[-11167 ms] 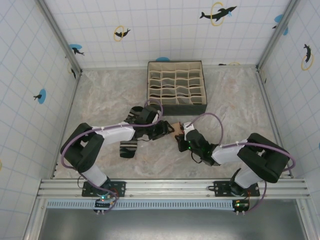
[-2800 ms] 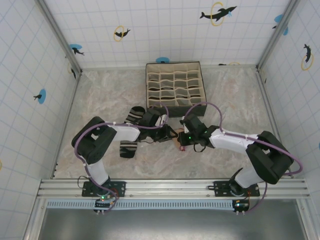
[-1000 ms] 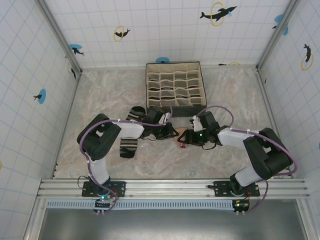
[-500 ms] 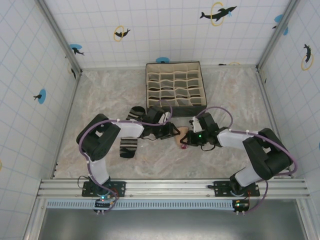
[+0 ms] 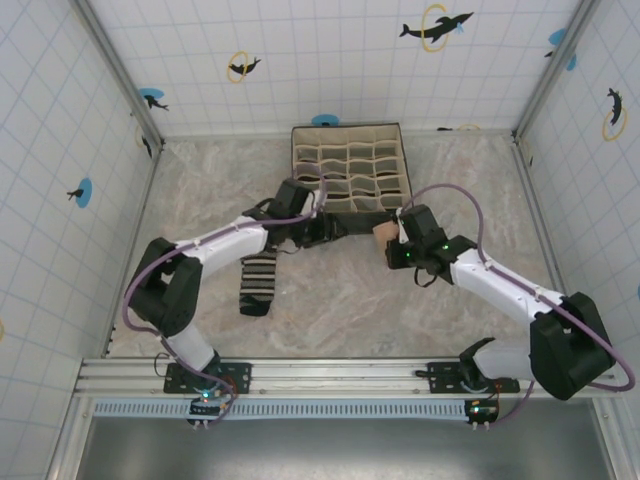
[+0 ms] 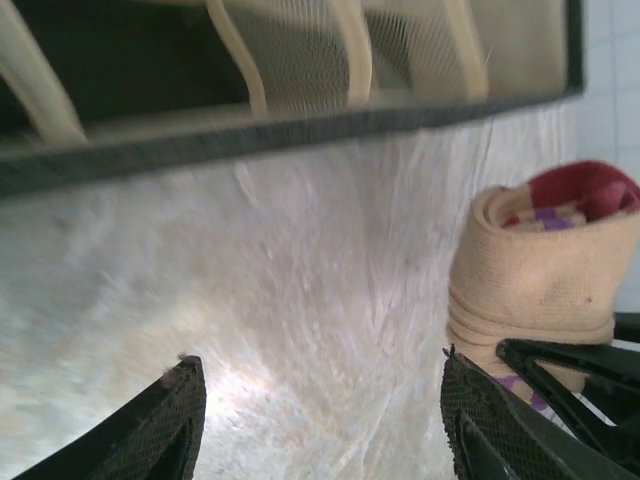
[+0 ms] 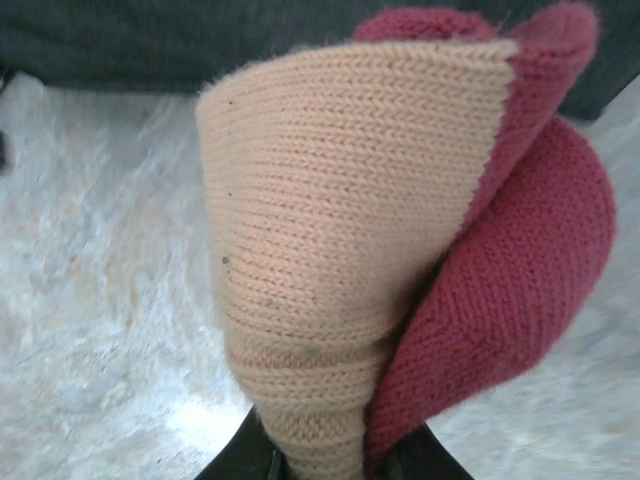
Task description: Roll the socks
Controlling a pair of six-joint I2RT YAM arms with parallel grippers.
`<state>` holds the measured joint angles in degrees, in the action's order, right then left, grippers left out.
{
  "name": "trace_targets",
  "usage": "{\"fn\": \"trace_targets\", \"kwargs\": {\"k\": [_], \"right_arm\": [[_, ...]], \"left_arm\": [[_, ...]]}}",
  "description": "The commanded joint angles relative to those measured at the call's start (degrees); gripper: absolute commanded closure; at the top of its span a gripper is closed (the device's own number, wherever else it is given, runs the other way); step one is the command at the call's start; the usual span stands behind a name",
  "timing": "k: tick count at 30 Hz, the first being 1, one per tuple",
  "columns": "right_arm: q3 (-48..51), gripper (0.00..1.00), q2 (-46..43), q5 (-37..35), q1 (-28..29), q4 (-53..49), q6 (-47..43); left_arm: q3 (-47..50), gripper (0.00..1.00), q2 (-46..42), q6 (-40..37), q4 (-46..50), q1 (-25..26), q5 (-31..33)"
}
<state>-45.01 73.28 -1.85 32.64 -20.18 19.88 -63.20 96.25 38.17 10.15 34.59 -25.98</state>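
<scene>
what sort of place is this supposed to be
Probably a robot test cell rather than a home: grid-printed walls with dolphin stickers box in a marbled table, and both arms bolt to an aluminium rail.

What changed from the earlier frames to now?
The right gripper has carried the rolled peach sock away from the middle of the table toward the front right corner of the organizer box, shut on it. The left gripper has stayed part open and moved to the box's front wall. The black striped sock stayed put.
</scene>
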Motion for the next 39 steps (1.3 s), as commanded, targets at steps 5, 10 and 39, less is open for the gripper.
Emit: {"fn": "trace_targets", "kwargs": {"k": [5,10,39], "right_arm": [[-11.8,1.0,1.1,-10.6,0.3,-5.3,-10.5],[-19.0,1.0,5.3,-13.8,-0.5,-5.9,-14.3],[-44.3,1.0,35.4,-9.1,-2.6,-1.4,-25.8]], "left_arm": [[-5.7,0.37,-1.4,-9.1,10.0,-7.8,2.8],[-8.6,0.37,0.2,-11.4,12.1,-12.1,3.8],[-13.4,0.62,12.6,-13.9,11.3,-14.4,2.5]]}}
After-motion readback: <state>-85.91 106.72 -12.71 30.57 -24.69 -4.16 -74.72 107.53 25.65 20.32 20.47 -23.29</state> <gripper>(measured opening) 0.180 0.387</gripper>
